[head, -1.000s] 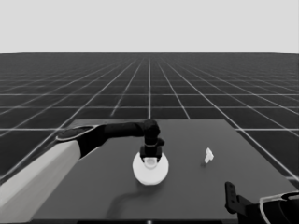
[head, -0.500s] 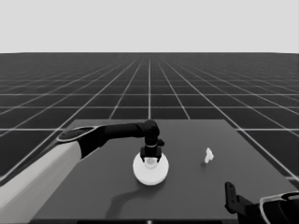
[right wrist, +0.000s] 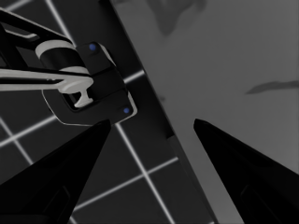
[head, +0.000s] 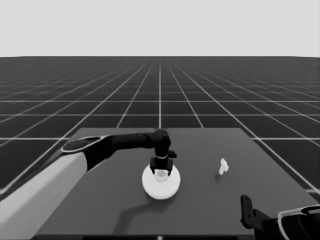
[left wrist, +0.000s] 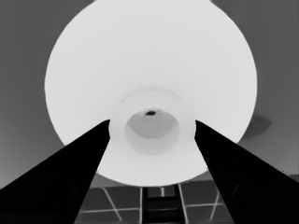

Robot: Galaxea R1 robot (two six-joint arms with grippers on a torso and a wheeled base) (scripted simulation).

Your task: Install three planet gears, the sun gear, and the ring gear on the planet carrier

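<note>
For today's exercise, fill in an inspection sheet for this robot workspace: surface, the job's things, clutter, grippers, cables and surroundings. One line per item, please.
Surface: dark table, flat.
Job's things: larger round part near the table's middle, with a raised hub; smaller round part and gears not visible.
Clutter: thin white piece lying alone to the right of the round part.
Grippers: left gripper over the larger round part, jaws at either side of the hub; right gripper parked at the table's near right corner, jaws apart, holding nothing.
Cables: nothing seen.
Surroundings: grid floor.
</note>
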